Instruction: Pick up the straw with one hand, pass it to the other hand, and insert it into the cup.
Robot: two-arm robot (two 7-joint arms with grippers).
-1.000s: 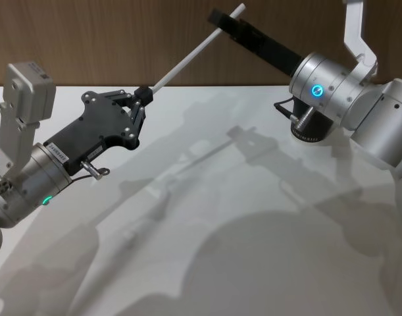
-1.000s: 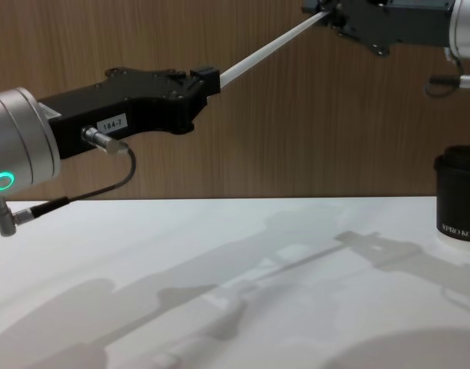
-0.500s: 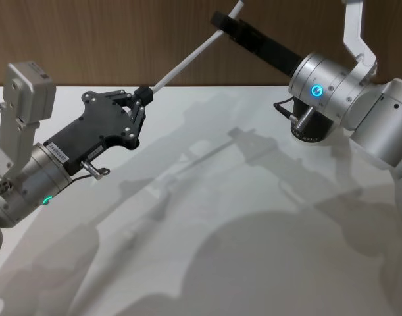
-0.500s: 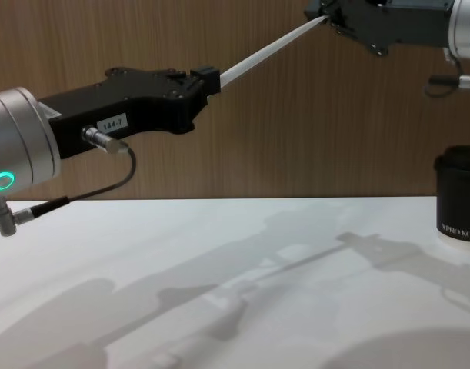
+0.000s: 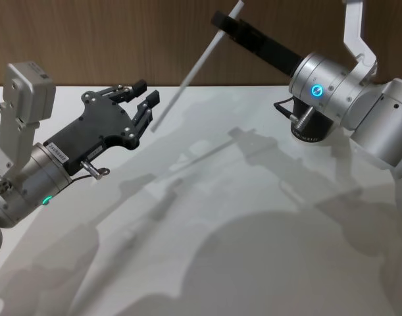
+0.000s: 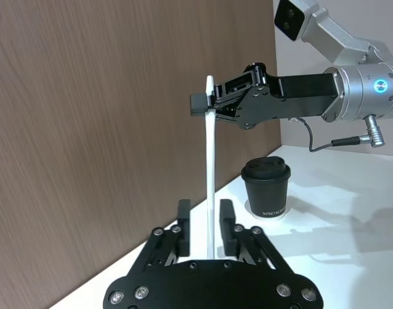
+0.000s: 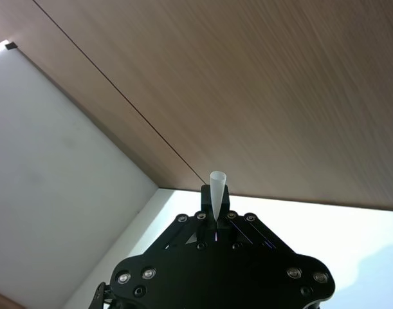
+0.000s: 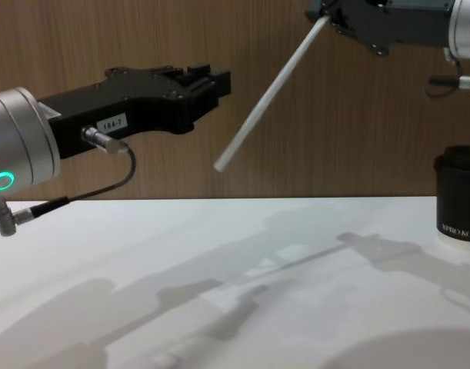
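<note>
Gripping the straw (image 8: 270,92) up high with the right gripper (image 8: 321,15), left gripper (image 5: 147,93) partly open

Pinches the white straw close to its upper end, right fingers clenched on it, a short tip poking past them toward the wood-panelled wall (image 5: 89,39). Hangs slanted from that hold, down and toward the robot's left, well above the white table (image 5: 253,230). Ends free in the air at the lower tip. In the chest view, below and just beside the left fingertips, apart from them. In the head view, just beside the nearer left finger, contact not clear.

Reaches in from the robot's left with the labelled black gripper on a silver wrist, green ring glowing. Both fingers parted, grasping nothing. From the left wrist view, lines up with the straw rising between the two open fingers to the right gripper beyond. From the right wrist view, looks along the black body to the straw's hollow end standing out of the closed fingers.

Farther to the robot's right on the table, upright and well apart from the straw: the black cup (image 8: 459,192), white lettering near its pale base, lower than the right arm.
</note>
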